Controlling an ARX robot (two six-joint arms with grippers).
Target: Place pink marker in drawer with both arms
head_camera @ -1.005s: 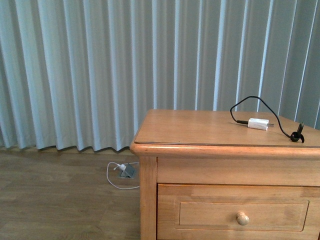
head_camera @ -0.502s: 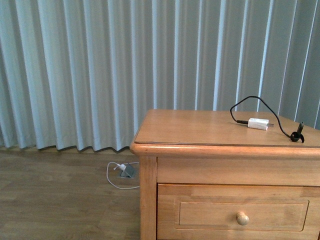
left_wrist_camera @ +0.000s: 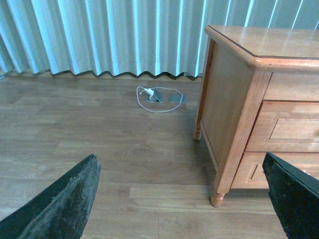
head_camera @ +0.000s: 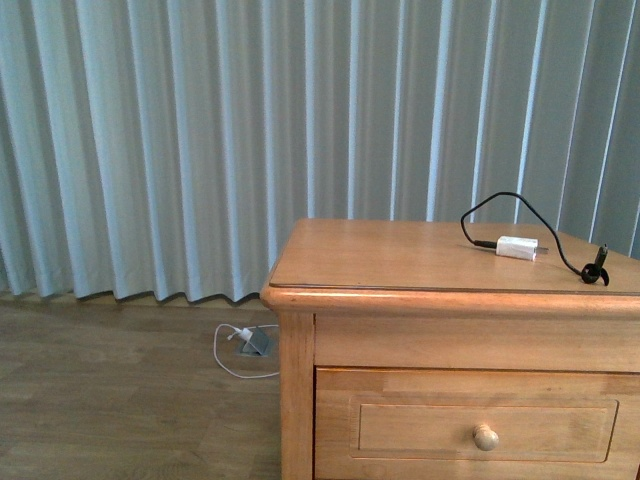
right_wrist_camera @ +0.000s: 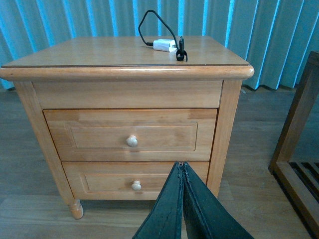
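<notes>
The pink marker is not in any view. The top drawer [head_camera: 480, 425] of the honey-coloured wooden nightstand is closed, with a round pale knob [head_camera: 485, 436]; it also shows in the right wrist view [right_wrist_camera: 130, 135] above a second closed drawer [right_wrist_camera: 134, 181]. My right gripper [right_wrist_camera: 182, 167] is shut and empty, low in front of the nightstand, well short of the drawers. My left gripper [left_wrist_camera: 184, 199] is open and empty above the wooden floor, to the left of the nightstand's side [left_wrist_camera: 224, 99]. Neither arm shows in the front view.
A white charger block [head_camera: 517, 248] with a black cable lies on the nightstand top [head_camera: 400, 255]. A grey floor socket with a white cord [head_camera: 250, 342] sits by the pale curtain [head_camera: 200, 140]. A dark wooden frame [right_wrist_camera: 299, 149] stands to the right of the nightstand.
</notes>
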